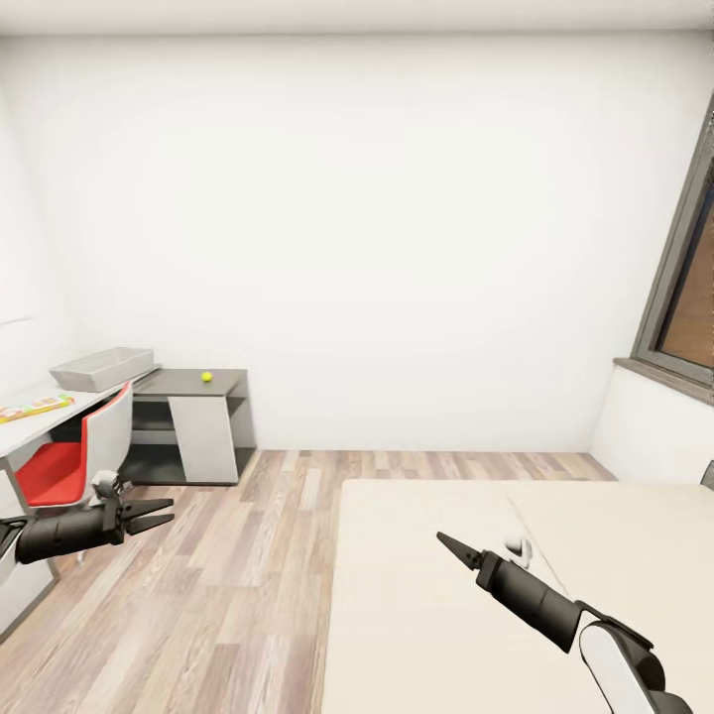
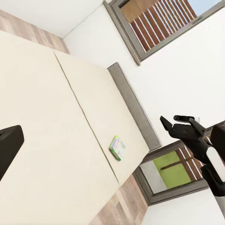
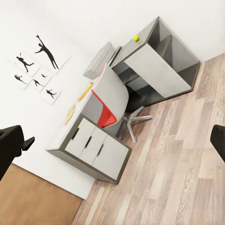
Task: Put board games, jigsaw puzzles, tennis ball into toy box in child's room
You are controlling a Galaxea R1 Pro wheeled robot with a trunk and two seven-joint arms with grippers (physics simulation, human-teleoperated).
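The light grey toy box stands on the white table at the far left. The tennis ball lies on the lower dark-grey section beside it. A flat colourful toy lies on the white top; I cannot tell its kind. In the left wrist view a green-white board game rests on the bed near its window-side edge. My left gripper hangs open over the floor near the chair. My right gripper is open over the bed, its fingers spread wide. Both hold nothing.
A red and white swivel chair stands at the table, beside white drawers. Wood-plank floor runs between table and bed. A window is on the right wall. Silhouette pictures hang above the table.
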